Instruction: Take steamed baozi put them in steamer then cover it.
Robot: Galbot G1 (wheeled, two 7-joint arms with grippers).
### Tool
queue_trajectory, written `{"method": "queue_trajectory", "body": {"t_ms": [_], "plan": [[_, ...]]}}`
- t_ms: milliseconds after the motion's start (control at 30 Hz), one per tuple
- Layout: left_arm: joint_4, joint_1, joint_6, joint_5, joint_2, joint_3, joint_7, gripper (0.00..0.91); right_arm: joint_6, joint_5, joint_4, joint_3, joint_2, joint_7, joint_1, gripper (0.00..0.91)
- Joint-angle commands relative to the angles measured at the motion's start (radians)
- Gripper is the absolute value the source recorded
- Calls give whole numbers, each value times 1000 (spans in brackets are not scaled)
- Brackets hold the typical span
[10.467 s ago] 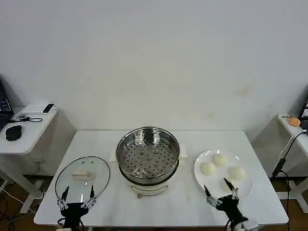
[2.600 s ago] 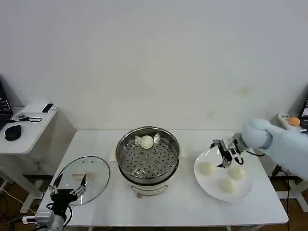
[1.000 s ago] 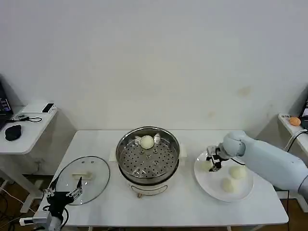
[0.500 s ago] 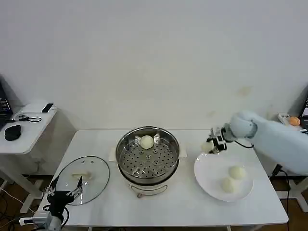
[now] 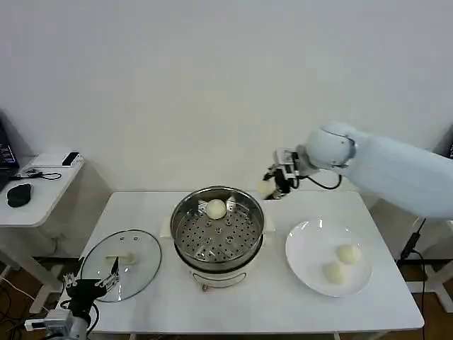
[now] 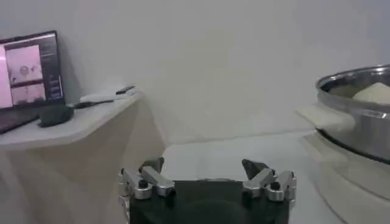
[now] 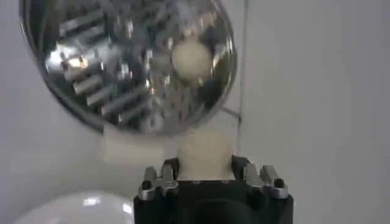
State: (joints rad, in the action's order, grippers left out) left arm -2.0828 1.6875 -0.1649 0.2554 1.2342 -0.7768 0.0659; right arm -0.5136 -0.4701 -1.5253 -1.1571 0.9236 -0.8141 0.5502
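a: far left first: side desk (image 5: 39,188) with a dark mouse (image 5: 20,195) and a small device, well clear of the work.

b: then the left gripper (image 5: 90,286), parked well above the near left corner of the table (image 5: 262,312), fingers spread, nothing between them. just beside the near rim of the cover (image 5: 121,264), which lies flat on the table, handle up. not yet lifted.

a: centre?

b: the steamer (image 5: 218,230), open, perforated tray bare except for one baozi in the steamer (image 5: 216,209) near the far side.

a: and beyond the rim?

b: the right gripper (image 5: 272,183), up in the air just past the steamer's far right edge, pinching a carried baozi (image 5: 265,188). seen from the wrist too: right gripper (image 7: 207,173) closed on that carried baozi (image 7: 205,152), with the steamer (image 7: 125,61) ahead and below.

a: right side?

b: white plate (image 5: 309,269) with two baozi on the plate (image 5: 340,263), resting near its right part, close together.

a: progress, then?

b: roughly a quarter done by the look of it. one in, one on the way, two waiting, lid last.

a: anything in the way?

b: only the raised steel rim to clear before release, plus the bun already seated at the far side; dropping toward the open holes nearer the middle seems safer. lid path from the left looks free.
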Motion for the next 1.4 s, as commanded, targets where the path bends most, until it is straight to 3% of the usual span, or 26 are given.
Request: {"method": "queue_trajectory", "body": {"t_ms": [33,200,400,1067,1100,1167,1400], "plan": [[-3,2,0,-5,2,-1,0,907,-104,-173,55,-47,266,106,-13,584],[-5,4,2,-4,4,-12,0,907,-118,-173,151,-41,371,119,-75,584],[-6,10,5,-4,8,-20,0,907,-133,-165,224,-47,427,118,-123,584],[0,8,8,-9,15,-12,0,907,-151,-125,262,-51,437,123,-179,584],[0,8,8,-9,16,-12,1,907,-152,-120,261,-51,435,120,-179,736],[-2,9,8,-9,18,-12,1,907,-150,-104,254,-51,429,106,-177,907],[-1,11,9,-9,18,-9,1,907,-141,-94,190,-40,367,89,-124,907]]}}
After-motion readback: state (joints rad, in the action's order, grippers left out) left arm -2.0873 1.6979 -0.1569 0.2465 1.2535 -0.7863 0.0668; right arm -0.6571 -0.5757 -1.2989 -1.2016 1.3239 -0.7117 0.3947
